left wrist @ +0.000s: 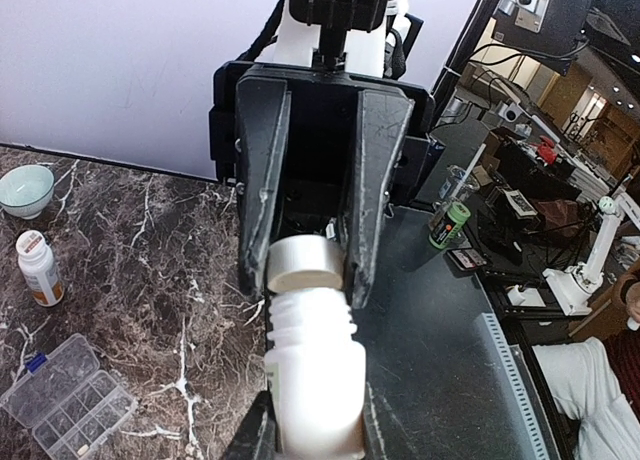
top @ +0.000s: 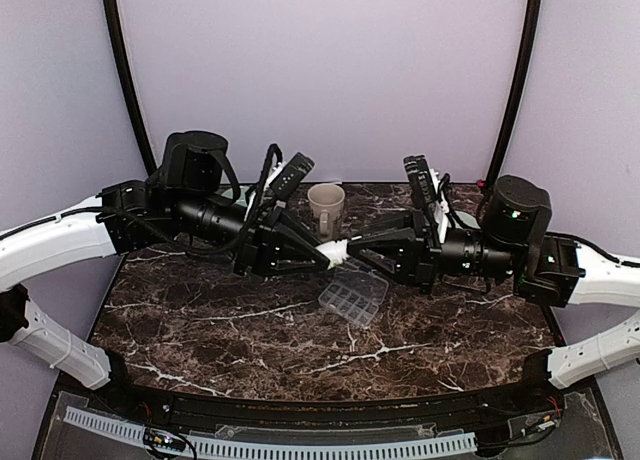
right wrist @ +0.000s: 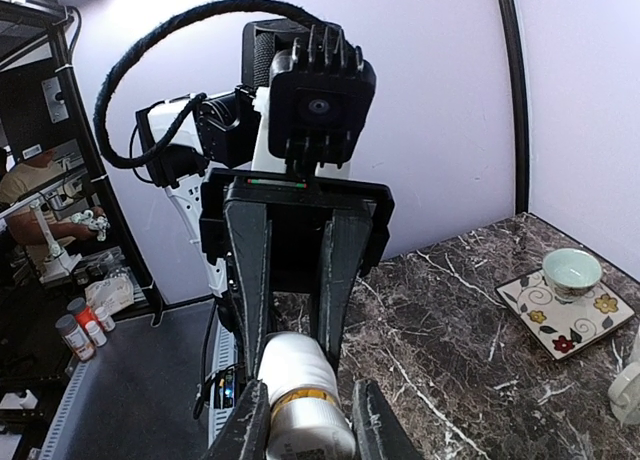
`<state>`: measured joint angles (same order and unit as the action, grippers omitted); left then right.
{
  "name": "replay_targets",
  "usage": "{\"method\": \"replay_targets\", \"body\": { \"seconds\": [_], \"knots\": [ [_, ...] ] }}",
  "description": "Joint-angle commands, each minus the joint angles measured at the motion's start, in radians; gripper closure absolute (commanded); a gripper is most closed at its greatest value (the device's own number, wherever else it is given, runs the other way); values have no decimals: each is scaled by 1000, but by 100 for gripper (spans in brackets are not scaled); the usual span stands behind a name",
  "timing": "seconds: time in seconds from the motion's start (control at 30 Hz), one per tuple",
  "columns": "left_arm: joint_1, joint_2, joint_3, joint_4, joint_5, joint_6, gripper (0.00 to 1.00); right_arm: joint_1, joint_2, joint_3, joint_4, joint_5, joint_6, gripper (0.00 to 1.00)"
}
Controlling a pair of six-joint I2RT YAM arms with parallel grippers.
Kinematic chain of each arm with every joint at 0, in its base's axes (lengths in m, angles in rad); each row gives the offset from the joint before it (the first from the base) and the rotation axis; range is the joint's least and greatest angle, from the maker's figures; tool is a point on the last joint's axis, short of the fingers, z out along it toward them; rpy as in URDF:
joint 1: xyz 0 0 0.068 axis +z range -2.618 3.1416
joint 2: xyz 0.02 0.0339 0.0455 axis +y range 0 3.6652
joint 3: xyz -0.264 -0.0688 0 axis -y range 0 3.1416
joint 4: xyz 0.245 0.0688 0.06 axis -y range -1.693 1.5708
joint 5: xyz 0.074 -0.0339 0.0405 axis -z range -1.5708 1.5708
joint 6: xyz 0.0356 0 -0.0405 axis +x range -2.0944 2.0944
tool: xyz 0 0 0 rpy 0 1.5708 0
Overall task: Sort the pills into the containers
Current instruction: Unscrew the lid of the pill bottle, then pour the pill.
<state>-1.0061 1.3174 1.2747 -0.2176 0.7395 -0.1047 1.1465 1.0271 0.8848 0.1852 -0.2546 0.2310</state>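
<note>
We see the left fingers [left wrist: 252,438] and the right fingers [right wrist: 245,432] meeting tip to tip above the marble table [top: 200,320], each pair clamped on one end of the same white pill bottle [top: 338,251]. The clear pill organizer tray [top: 353,298] lies flat on the table just beneath them, and a cream mug [top: 325,208] stands behind

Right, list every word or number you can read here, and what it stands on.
No text can be read.
Label on the held pill bottle: print blurred.
Orange label on the small bottle standing near the organizer: too small.
</note>
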Motion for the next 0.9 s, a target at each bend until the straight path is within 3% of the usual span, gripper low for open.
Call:
{"method": "replay_targets", "body": {
  "seconds": [0.0,0.43,0.87],
  "knots": [
    [-12,-38,11,20,49,36,100,-19,-19,-21,39,95,25,100],
    [-12,-73,-102,57,-116,103,100,-23,-46,-36,20,264,51,100],
    [-12,-109,-349,262,-321,157,100,-24,-47,-72,7,468,88,100]
  ]
}}
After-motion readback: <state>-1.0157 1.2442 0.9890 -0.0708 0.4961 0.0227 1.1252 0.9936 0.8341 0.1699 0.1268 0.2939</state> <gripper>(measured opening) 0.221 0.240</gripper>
